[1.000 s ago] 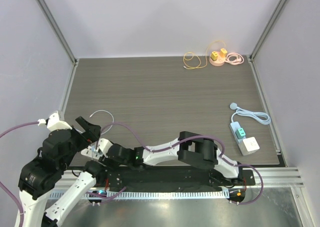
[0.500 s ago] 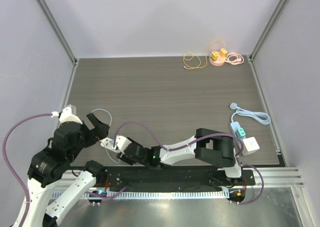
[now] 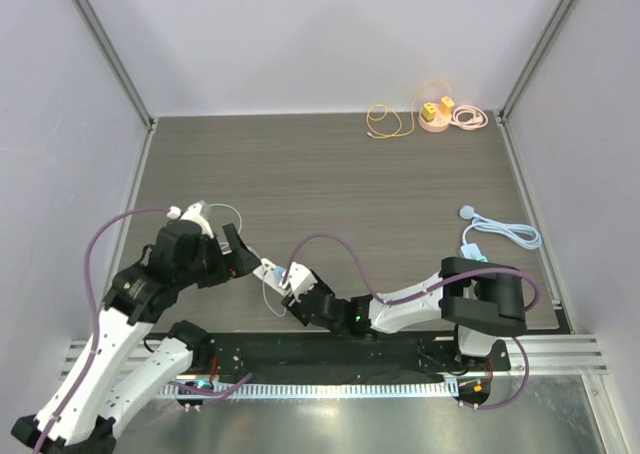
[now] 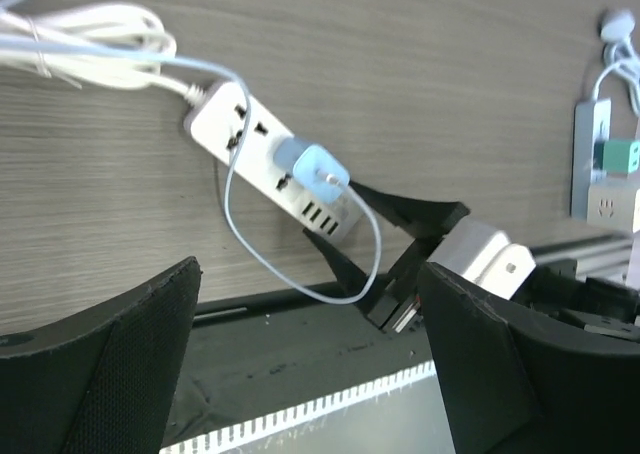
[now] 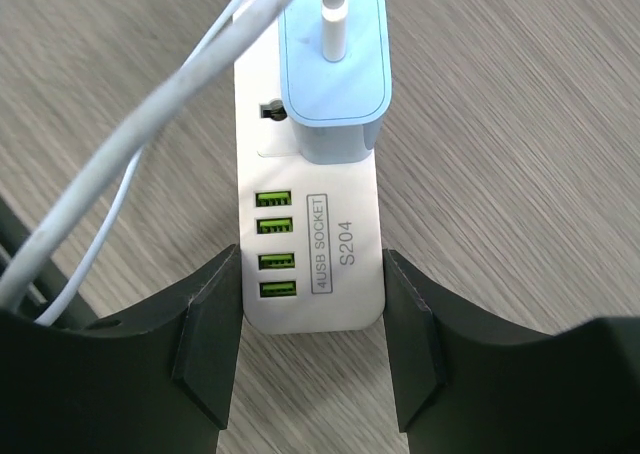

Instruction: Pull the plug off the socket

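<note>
Right claw, clamping the strip, has carried it right; left claw, released, now faces the seated plug.

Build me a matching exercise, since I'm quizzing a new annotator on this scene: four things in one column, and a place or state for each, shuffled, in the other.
Things
1. blue plug
2. white power strip
3. left gripper
4. green plug

Places or states
A. open, nothing between its fingers
B. seated in the other strip near the right edge of the table
C. clamped at its USB end by the right gripper
D. plugged into the gripped strip, a thin cable coming out of it

Pairs: 1-D, 2-C, 3-A, 4-B
</note>
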